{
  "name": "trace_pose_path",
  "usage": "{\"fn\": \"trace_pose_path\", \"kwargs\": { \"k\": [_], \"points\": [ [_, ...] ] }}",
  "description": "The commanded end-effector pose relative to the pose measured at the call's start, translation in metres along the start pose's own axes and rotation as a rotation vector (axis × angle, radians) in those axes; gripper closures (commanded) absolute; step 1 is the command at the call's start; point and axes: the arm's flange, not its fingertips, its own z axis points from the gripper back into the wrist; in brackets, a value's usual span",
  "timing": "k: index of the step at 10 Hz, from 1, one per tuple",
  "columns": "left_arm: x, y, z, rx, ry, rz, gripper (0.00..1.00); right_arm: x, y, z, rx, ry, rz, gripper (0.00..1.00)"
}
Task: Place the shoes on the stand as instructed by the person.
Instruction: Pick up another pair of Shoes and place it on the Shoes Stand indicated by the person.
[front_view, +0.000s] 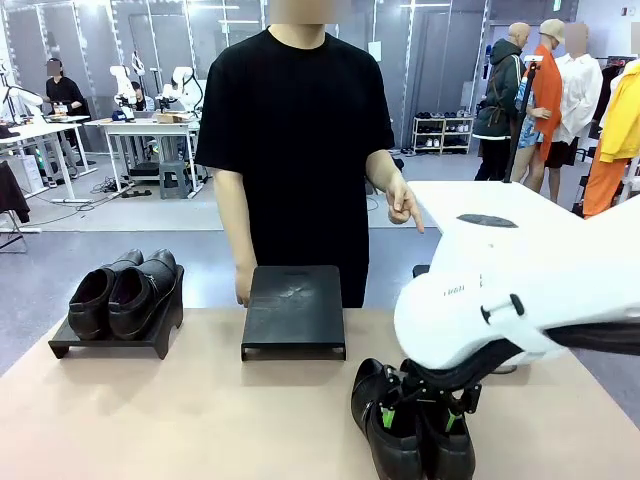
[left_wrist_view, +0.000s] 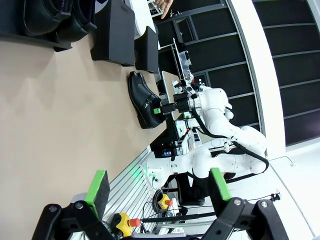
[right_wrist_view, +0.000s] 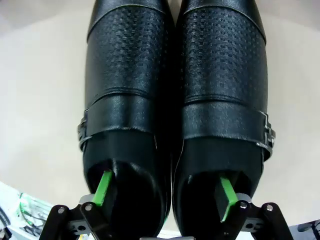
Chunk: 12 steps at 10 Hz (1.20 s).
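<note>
Left gripper (left_wrist_view: 157, 189): released, pads wide apart, nothing between. Left stand (front_view: 100, 345) carries one pair (front_view: 125, 295). Mid stand (front_view: 293, 310) just beside it. Person's hand (front_view: 403, 207): forefinger out, pointing down. Right gripper (front_view: 420, 418): one finger inside each shoe of near pair (front_view: 380, 455), on table front right; clenched or not, cannot tell.

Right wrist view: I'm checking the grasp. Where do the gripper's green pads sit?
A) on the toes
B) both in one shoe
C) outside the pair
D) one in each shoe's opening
D: one of the green pads dips into each opening of the shoes, the right gripper straddling their inner walls.
</note>
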Motion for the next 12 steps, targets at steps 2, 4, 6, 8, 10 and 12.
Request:
{"fn": "trace_pose_path", "kwargs": {
  "k": [2,4,6,8,10,12],
  "points": [
    [-0.002,-0.002,-0.001,-0.008,-0.009,-0.025,0.0,-0.006,0.007,-0.018,-0.057,-0.022,-0.014,0.69],
    [-0.002,-0.002,-0.001,-0.008,-0.009,-0.025,0.0,-0.008,0.01,-0.022,-0.055,-0.008,-0.009,1.0],
    [-0.002,-0.002,-0.001,-0.008,-0.009,-0.025,0.0,-0.008,0.011,-0.024,-0.07,-0.012,-0.008,0.96],
    [-0.002,-0.002,-0.001,-0.008,-0.009,-0.025,0.0,-0.007,0.01,-0.025,-0.061,-0.011,-0.012,1.0],
    [-0.002,-0.002,-0.001,-0.008,-0.009,-0.025,0.0,-0.008,0.01,-0.024,-0.06,-0.008,-0.008,1.0],
    [-0.002,-0.002,-0.001,-0.008,-0.009,-0.025,0.0,-0.011,0.006,-0.016,-0.052,-0.012,-0.007,1.0]
  ]
}}
